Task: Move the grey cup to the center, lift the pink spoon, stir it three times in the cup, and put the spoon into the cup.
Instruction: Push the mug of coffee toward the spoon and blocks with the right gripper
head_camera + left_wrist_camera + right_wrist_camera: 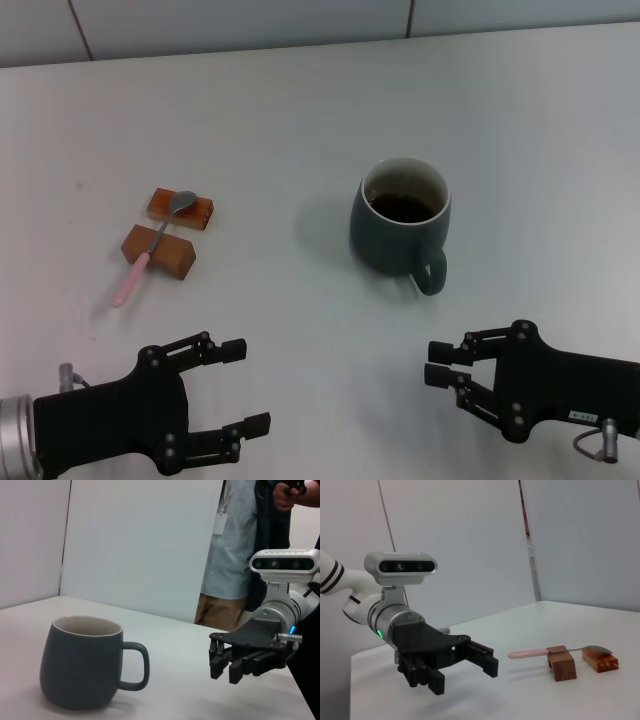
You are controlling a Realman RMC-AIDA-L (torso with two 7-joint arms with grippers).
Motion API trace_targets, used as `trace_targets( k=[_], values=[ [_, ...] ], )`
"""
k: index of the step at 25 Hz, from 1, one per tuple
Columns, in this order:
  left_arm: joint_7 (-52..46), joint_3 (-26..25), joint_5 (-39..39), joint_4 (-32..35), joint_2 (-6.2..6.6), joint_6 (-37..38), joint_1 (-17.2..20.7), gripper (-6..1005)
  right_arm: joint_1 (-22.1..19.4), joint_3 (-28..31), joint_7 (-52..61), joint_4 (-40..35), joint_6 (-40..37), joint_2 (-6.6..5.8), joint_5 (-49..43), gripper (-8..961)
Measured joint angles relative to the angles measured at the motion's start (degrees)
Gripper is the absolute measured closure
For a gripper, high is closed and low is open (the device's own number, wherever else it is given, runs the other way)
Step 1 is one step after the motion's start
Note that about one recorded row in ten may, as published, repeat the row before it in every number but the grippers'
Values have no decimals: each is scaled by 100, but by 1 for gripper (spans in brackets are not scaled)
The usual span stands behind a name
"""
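Note:
The grey cup (pixel 398 218) stands upright right of the table's middle, dark liquid inside, its handle toward me; the left wrist view shows the cup (pixel 81 663) close by. Far left, the pink spoon (pixel 148 250) lies across two brown wooden blocks (pixel 158 250), its metal bowl on the farther one. In the right wrist view the spoon (pixel 527 654) rests the same way. My left gripper (pixel 245 388) hovers open near the front edge, below the spoon. My right gripper (pixel 435 364) is closing and empty, just in front of the cup's handle.
Beyond the table's far edge is a pale wall (pixel 300 20). In the left wrist view a person (pixel 235 555) stands behind the table past my right gripper (pixel 222 661). The right wrist view shows my left gripper (pixel 465 672) apart from the blocks (pixel 563 664).

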Motion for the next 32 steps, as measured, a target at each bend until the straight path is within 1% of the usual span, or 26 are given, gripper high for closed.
trace_targets(
  k=[7, 9, 10, 11, 12, 13, 14, 15, 16, 17, 18, 20, 22, 23, 24, 29, 32],
  values=[
    [6, -47, 0, 0, 0, 0, 6, 192, -16, 12, -16, 0, 3, 9, 120, 856],
    [9, -51, 0, 0, 0, -6, 8, 192, -42, 13, -82, 4, -44, 10, 274, 880],
    [10, -53, 0, 0, 0, -12, 10, 192, -154, 16, -303, 41, -132, 10, 681, 892],
    [10, -55, 0, 0, 0, -19, 12, 192, -154, 16, -303, 41, -132, 10, 681, 904],
    [10, -58, 0, 0, 1, -26, 15, 192, -244, 19, -505, 86, -185, 10, 1011, 916],
    [11, -58, 0, 0, 1, -29, 16, 193, -431, 20, -871, 214, -253, 10, 1775, 928],
    [11, -58, 0, 0, 0, -32, 19, 193, -431, 20, -871, 214, -253, 10, 1775, 928],
    [11, -58, 0, 0, 0, -32, 19, 193, -599, 25, -1155, 346, -231, 10, 2764, 928],
    [12, -66, 1, 0, 0, -28, 23, 193, -599, 25, -1155, 346, -231, 10, 2764, 928],
    [12, -82, 0, 0, 1, -19, 27, 193, -667, 29, -1275, 399, -172, 10, 3261, 928],
    [12, -97, 0, 1, 1, -14, 31, 193, -696, 29, -1330, 423, -71, 10, 3538, 928],
    [12, -133, -3, 3, -2, -7, 38, 193, -703, 30, -1408, 454, 228, 10, 4048, 928],
    [12, -137, -5, 2, -6, -4, 43, 194, -634, 32, -1417, 448, 614, 9, 4297, 929],
    [12, -139, -5, -4, -7, -4, 46, 194, -468, -8, -1418, 426, 1081, 1, 4317, 929],
    [12, -139, -5, -4, -7, -4, 46, 194, -468, -8, -1418, 426, 1081, 1, 4317, 929],
    [13, -158, -9, -33, -15, -1, 62, 194, -14, -149, -1585, 425, 2087, 0, 3915, 929],
    [17, -192, -11, -37, -16, 0, 77, 195, 270, -154, -1846, 608, 2574, 15, 3685, 929]
  ],
)
